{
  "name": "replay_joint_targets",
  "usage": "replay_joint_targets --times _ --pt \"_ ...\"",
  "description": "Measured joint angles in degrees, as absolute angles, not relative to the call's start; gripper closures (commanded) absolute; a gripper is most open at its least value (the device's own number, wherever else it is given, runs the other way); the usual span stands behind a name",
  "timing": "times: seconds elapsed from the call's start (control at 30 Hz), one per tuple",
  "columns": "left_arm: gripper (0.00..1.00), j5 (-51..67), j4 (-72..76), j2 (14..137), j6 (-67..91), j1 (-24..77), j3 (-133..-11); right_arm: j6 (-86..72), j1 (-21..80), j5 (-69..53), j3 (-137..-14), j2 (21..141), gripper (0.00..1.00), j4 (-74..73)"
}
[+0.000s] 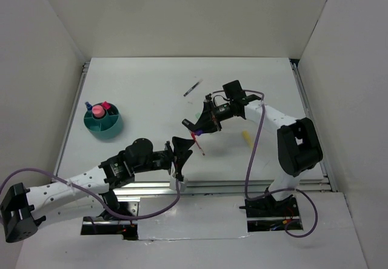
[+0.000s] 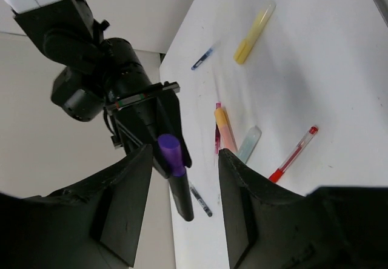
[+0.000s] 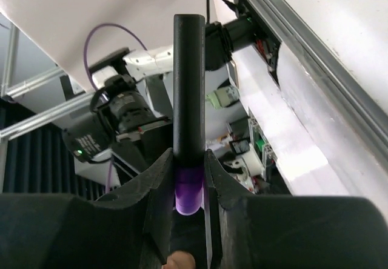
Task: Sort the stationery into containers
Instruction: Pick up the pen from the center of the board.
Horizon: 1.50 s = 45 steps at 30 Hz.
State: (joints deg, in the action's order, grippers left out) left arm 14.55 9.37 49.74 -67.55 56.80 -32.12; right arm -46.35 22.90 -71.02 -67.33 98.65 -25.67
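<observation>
Right arm (image 1: 285,123) is reaching left over the table (image 1: 151,75), elbow bent. Right gripper (image 1: 195,129) is clamping the purple end of the marker (image 3: 188,87), with the black body pointing at the left arm (image 1: 91,178). Left arm is stretching low from near left to centre. Left gripper (image 1: 183,151) is standing partly open, jaws short of the marker, not touching it. Cup (image 1: 108,133) is sitting left, well apart. Red pen (image 2: 294,154) is lying on the table.
</observation>
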Motion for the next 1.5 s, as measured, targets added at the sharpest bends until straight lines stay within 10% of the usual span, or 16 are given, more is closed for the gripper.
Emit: replay_joint_targets --times 0.5,1.5 --pt "0.44 3.0 22.8 55.4 -59.5 59.0 -32.1 -73.6 25.6 -66.5 -56.4 86.3 1.00 -3.0" --pt "0.59 0.6 25.6 55.4 -60.1 59.1 -31.6 -80.8 27.7 -65.3 -55.2 86.0 1.00 3.8"
